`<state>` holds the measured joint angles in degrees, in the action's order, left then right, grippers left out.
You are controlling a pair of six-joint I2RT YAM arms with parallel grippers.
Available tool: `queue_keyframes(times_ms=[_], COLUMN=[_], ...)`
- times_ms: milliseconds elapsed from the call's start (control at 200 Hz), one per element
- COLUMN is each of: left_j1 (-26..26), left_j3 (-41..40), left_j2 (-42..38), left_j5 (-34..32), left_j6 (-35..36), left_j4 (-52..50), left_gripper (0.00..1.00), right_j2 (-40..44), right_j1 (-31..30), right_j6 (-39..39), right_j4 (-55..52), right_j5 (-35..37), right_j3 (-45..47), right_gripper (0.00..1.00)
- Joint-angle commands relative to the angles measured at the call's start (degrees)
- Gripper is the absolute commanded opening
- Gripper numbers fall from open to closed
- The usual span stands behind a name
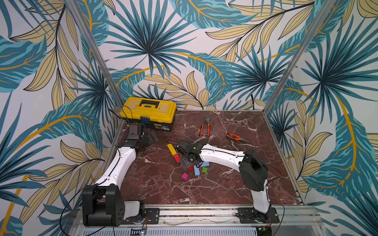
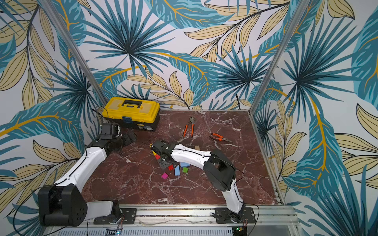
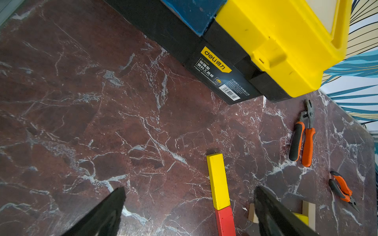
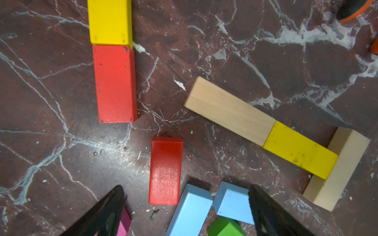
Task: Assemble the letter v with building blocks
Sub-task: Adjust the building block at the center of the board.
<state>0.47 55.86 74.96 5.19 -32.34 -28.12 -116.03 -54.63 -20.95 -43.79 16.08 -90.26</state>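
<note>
A yellow bar [image 1: 171, 148] and a red block [image 1: 176, 158] lie end to end in a slanted line on the marble table. My right gripper [image 4: 186, 189] hovers open just beside them, above a loose red block [image 4: 165, 170], two light-blue blocks [image 4: 190, 210], a green cube [image 4: 225, 227] and a magenta cube [image 4: 124, 224]. It holds nothing. A plain-wood bar [image 4: 229, 110], a second yellow block [image 4: 299, 149] and another plain-wood bar [image 4: 337, 167] lie beyond it. My left gripper [image 3: 190, 189] is open and empty, off to the left near the toolbox.
A yellow and black toolbox [image 1: 148, 115] stands at the back left. Two orange-handled pliers [image 1: 205, 127] [image 1: 235, 137] lie behind the blocks. Metal frame posts and patterned walls close in the table on three sides.
</note>
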Motion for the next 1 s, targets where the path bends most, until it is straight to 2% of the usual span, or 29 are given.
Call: queue_keyframes(times_ms=[0, 586, 997], left_j1=[0.5, 0.5, 0.5], left_j3=[-0.4, -0.4, -0.3], left_j2=[-1.9, -1.8, -1.8], left_j5=[-0.2, -0.8, -0.7], left_j6=[1.1, 1.1, 1.1], left_j4=[0.1, 0.2, 0.2], left_gripper=[0.99, 0.99, 0.99], right_j2=[0.4, -4.6, -6.5], right_j1=[-0.2, -0.2, 0.5], right_j6=[-0.6, -0.9, -2.3], right_j4=[-0.6, -1.3, -2.7], right_j5=[1.0, -0.6, 1.0], right_j3=[1.0, -0.5, -0.7], right_gripper=[0.96, 0.96, 0.97])
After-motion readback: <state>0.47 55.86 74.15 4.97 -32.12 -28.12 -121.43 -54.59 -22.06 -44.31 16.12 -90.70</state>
